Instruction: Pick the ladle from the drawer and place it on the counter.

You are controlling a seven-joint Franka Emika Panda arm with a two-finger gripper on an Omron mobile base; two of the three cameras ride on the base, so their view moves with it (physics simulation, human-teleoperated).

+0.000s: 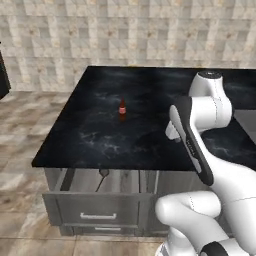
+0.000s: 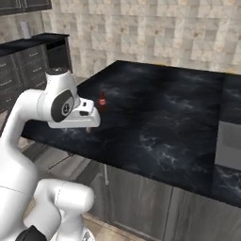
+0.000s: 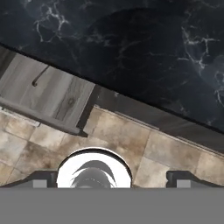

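From my remote station I see the counter (image 1: 150, 110), a large glossy black slab with faint white veining, spread across the middle of both base views, over grey cabinets. A small brown bottle (image 1: 122, 108) with a red label stands upright on it, toward its left half in the left base view. Below the counter's front edge the drawer (image 1: 95, 210) is pulled open, its flat grey front with a slim silver bar handle (image 1: 98, 216) facing me. Inside, on the grey wood-grain floor, the ladle (image 1: 102, 177) lies with its small round bowl near the counter's edge and its thin handle running toward the drawer front; in the hand view it shows as a thin dark line on the drawer floor (image 3: 40, 77). The white arm is raised above the counter's front edge, with its hand pointing down. The gripper (image 3: 107, 178) shows its two dark fingertips (image 3: 40, 179) set wide apart at the bottom of the hand view, open with nothing between them, over the tiled floor (image 3: 144, 157), well apart from the ladle.
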